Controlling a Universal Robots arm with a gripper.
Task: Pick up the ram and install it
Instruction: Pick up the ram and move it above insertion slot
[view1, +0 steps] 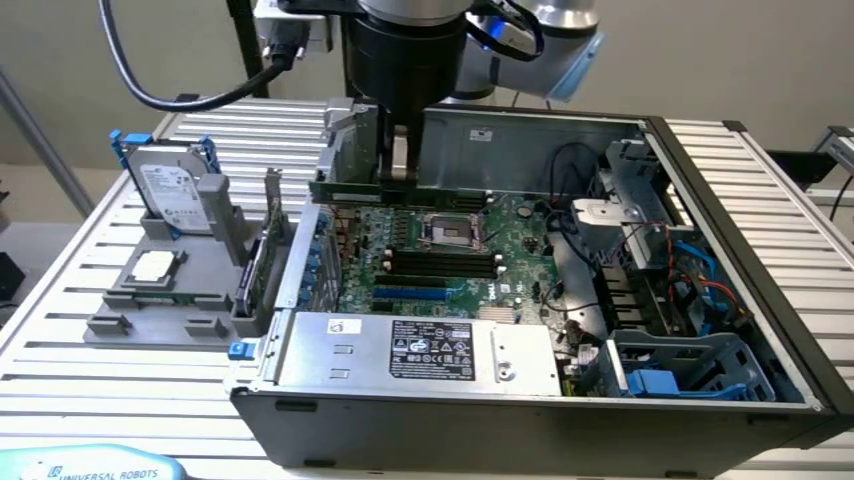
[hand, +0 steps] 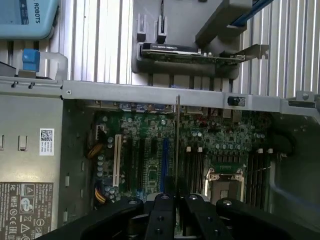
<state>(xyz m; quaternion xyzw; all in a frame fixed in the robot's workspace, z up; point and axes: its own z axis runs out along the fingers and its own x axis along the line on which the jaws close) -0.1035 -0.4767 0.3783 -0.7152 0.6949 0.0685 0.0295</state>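
The tool (view1: 396, 176) is clenched on the ram (view1: 447, 191), gripping it near the middle of its length by the two flat faces. The stick hangs level in the air inside the open computer case (view1: 747, 250), which stands on the bench (view1: 80, 350) toward its edge on the exterior view's right. It is above the motherboard (view1: 514, 225).

I judge the ram light and stiff but fragile: a thin board that would crack or flex under a twist, with smooth faces, so a mid-length pinch on the flats (as it is held here) suits it best.

In the wrist view the ram (hand: 178, 145) appears edge-on as a thin line rising from the tool (hand: 176, 202), so its chips and contact edge are hidden. Whether it sits parallel to a slot, and how the slot latches stand, I cannot tell.
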